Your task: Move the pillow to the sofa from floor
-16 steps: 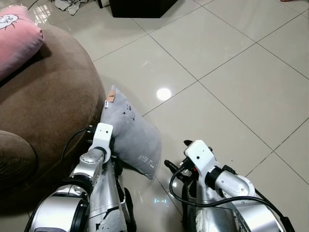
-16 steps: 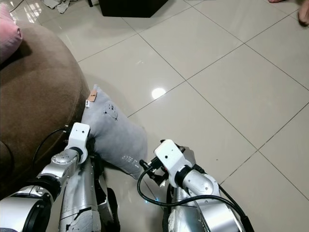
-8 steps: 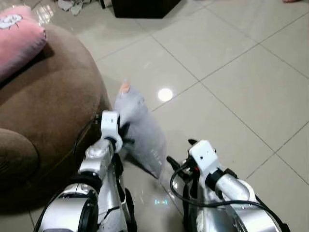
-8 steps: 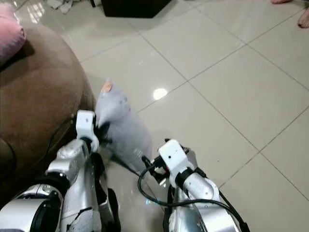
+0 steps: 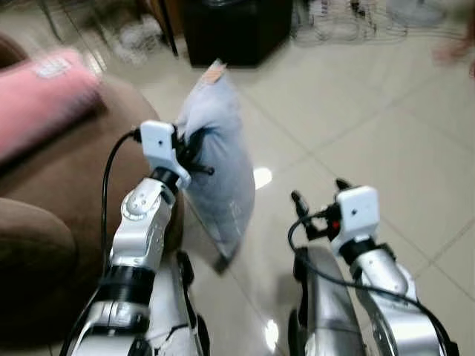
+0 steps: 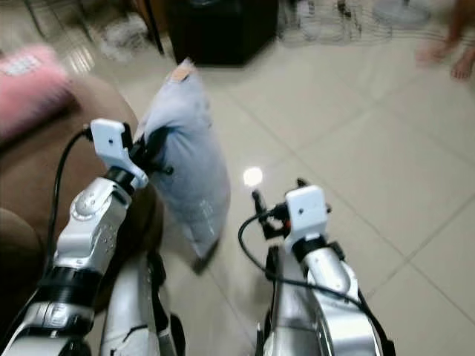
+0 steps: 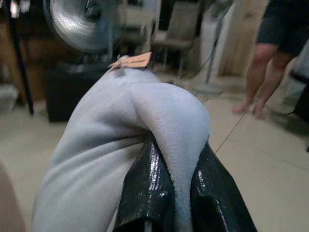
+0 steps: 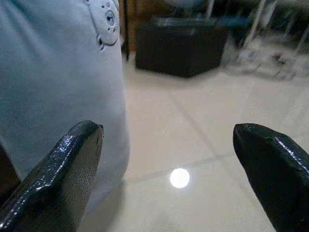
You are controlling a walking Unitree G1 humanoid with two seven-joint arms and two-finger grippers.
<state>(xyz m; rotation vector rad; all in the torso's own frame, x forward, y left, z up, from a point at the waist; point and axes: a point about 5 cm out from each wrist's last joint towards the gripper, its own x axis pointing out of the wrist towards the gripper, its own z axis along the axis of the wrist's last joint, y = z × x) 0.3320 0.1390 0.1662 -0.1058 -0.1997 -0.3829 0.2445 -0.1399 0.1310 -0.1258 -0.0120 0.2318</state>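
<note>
Lifted off the floor, pillow [image 5: 215, 148] hangs pinched in left claw [image 5: 194, 157]

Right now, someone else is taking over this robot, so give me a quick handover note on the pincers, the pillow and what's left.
Left pincer: shut on the grey pillow, pinching a fold of fabric between both fingers.
Right pincer: open, holding nothing, low beside the pillow.
Pillow: hanging from the left pincer beside the brown sofa, lower end near the tiled floor. A pink cushion lies on the sofa.
Done: pillow gripped and raised.
Left: carry it over the sofa seat, set it down, release.
Note: a person's legs stand nearby.
</note>
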